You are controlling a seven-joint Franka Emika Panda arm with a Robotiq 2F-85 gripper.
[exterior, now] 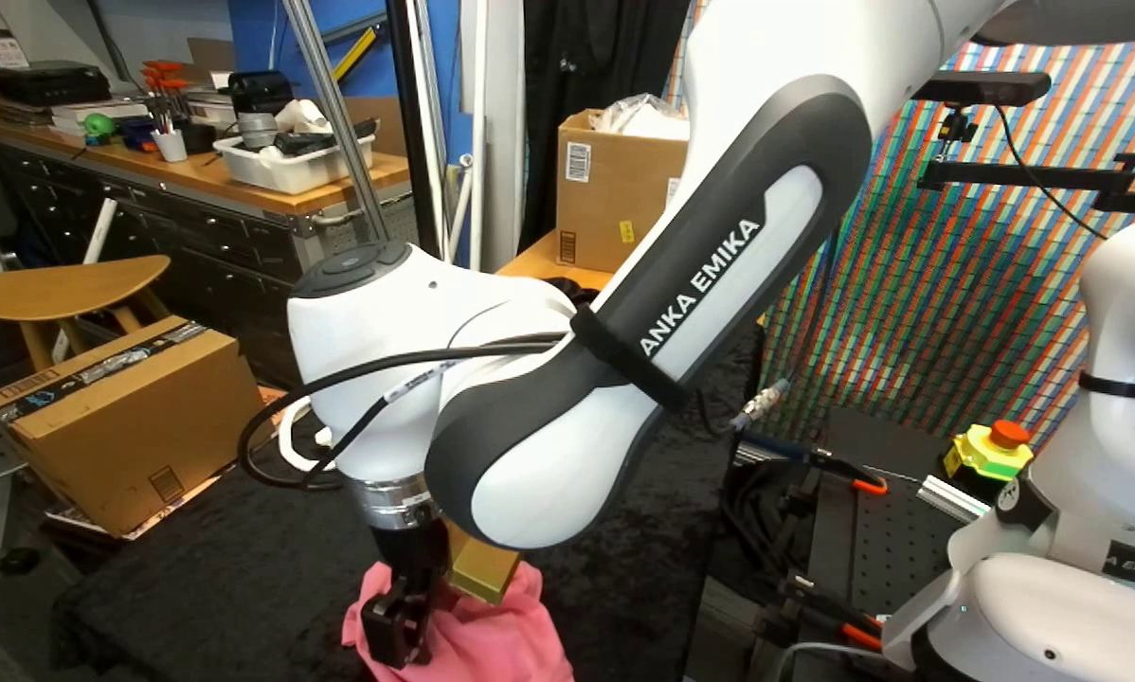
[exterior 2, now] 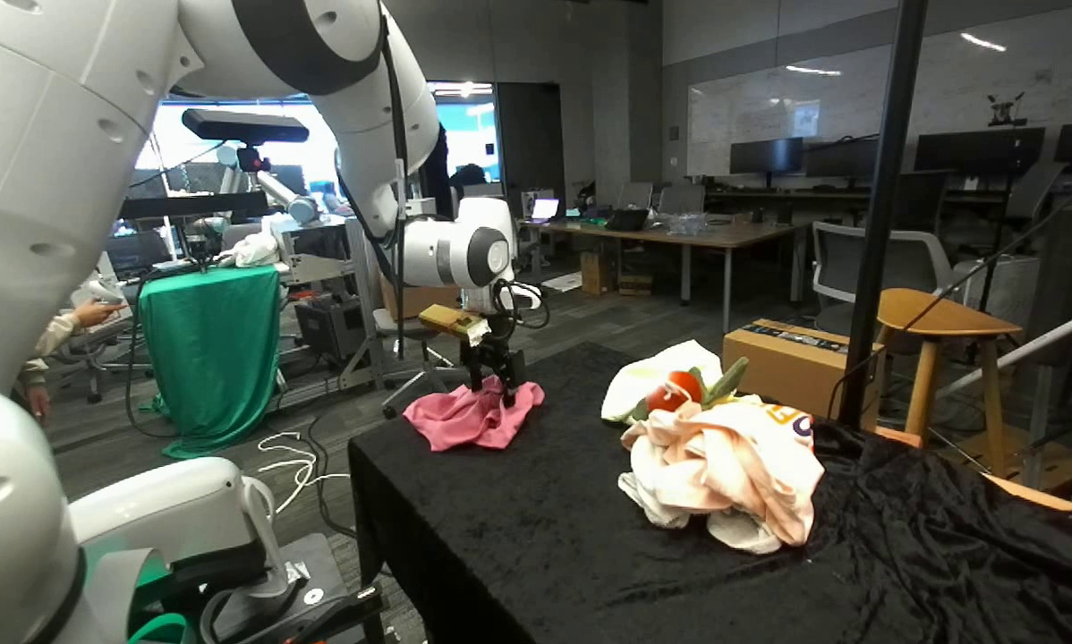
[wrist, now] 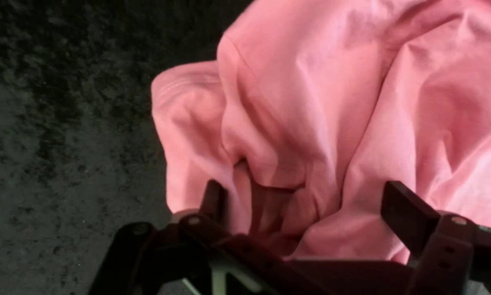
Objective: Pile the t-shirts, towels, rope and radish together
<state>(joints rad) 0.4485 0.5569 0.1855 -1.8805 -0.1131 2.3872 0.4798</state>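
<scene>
I saw the black two-fingered pincer [wrist: 303,196] spread wide astride folds of crumpled pink cloth [exterior 2: 455,425]; well apart on the black-draped surface [exterior 2: 572,519], the round red leafy radish [exterior 2: 688,385] sat atop heaped peach and white cloths [exterior 2: 724,461].

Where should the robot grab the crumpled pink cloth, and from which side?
Probably by the bunched folds of the crumpled pink cloth, coming from straight above. It lies low and rumpled on the black velvety table cover, so those ridges should be easiest to pinch. The black gripper points down there, jaws open.
</scene>
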